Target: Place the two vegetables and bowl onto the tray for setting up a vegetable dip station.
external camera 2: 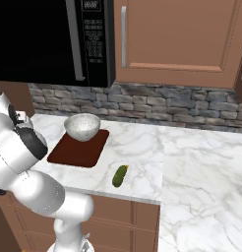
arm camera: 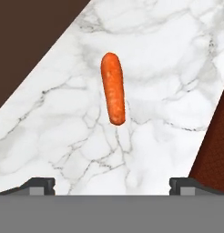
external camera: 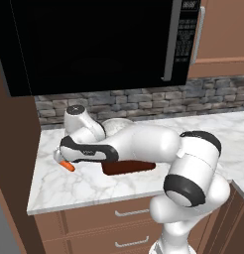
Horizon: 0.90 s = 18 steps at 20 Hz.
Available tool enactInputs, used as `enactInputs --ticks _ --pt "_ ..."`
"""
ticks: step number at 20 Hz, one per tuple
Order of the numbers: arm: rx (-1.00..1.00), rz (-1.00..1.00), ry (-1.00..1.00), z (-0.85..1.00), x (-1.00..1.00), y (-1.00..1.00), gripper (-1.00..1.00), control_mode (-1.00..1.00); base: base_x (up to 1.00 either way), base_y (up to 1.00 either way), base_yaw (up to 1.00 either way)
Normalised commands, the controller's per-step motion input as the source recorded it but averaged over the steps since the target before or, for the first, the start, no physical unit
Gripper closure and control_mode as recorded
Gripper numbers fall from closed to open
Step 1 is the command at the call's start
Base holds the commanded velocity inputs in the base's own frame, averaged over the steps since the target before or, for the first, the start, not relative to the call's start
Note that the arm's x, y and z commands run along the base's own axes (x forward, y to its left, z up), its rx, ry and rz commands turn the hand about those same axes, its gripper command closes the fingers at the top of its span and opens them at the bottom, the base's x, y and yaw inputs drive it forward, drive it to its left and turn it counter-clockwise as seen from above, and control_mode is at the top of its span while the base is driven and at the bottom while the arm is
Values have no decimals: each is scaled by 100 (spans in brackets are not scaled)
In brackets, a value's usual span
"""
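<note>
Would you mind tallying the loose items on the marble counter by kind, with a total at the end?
Vegetables: 2, the carrot and the cucumber, both lying on the bare counter
Bowls: 1, the bowl sitting on the tray
Trays: 1, the tray
Total: 4

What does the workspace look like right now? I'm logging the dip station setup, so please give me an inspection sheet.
Surface: white marble counter.
Job's things: bowl sits on the tray; carrot lies on the counter beside the tray; cucumber lies on the counter near the front edge, apart from the tray.
Clutter: nothing seen.
Gripper: gripper open, above the carrot, holding nothing.
Cables: nothing seen.
Surroundings: microwave, wooden cabinets, stone backsplash, drawers.
</note>
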Motion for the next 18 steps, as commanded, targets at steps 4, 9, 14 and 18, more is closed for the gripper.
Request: enactInputs --ticks 4,9,14,18 --pt "0 3 0 -18 21 7 -100 -100 0 0 0" --pt "0 2 0 -19 31 10 -100 -100 0 0 0" --pt "0 0 0 -23 35 19 -100 -100 0 0 0" --pt "0 0 0 -20 24 26 -100 -100 0 0 0"
